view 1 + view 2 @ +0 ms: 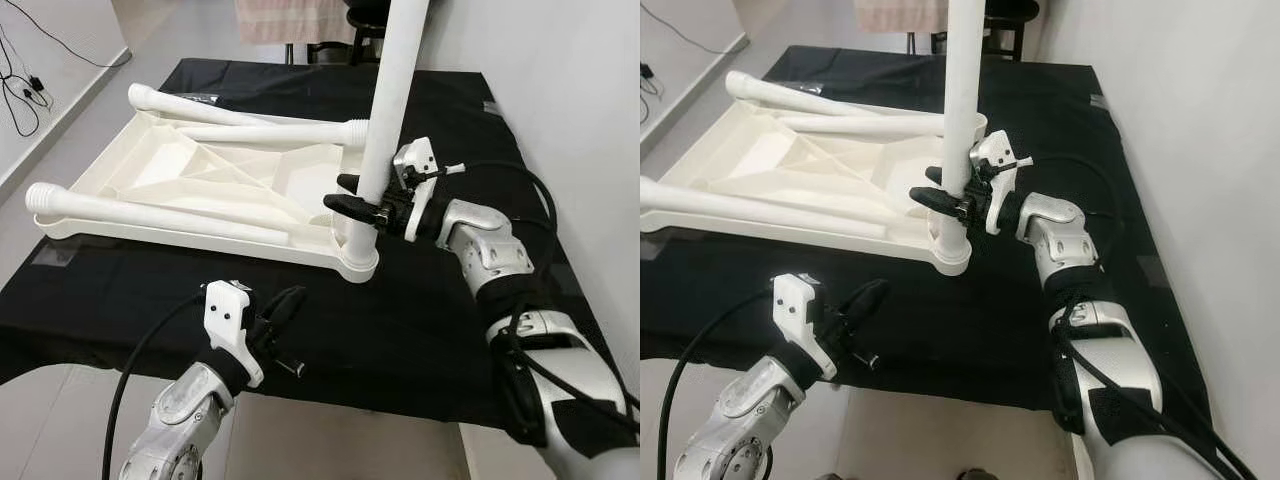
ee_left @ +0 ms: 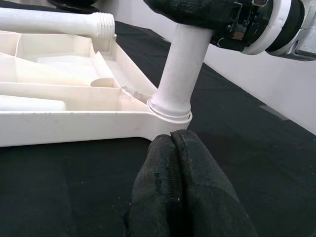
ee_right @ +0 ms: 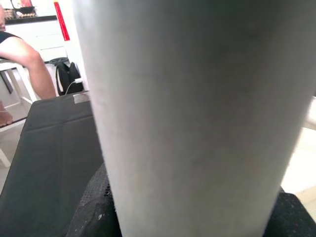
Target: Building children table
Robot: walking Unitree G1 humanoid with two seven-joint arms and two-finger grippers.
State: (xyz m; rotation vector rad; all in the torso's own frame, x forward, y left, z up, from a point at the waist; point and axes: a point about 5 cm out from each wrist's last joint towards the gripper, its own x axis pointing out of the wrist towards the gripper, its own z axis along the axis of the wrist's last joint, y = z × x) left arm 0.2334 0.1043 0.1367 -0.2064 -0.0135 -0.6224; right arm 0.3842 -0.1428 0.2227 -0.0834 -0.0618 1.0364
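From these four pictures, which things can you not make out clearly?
- Upright leg: its top is cut off by the upper edge in both eye views.
- Corner socket: how deep the leg sits is hidden inside the collar.
- Right end effector: its far finger is hidden behind the leg; the right wrist view is blurred by the leg's closeness.
- Left end effector: its tips hide the cloth beneath them in the left wrist view.

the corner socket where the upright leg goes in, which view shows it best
The left wrist view: the corner socket sits close and sharp, with the upright leg seated in its ring. Both eye views show it smaller, from above, below the right claw. The right wrist view has just the leg's side.
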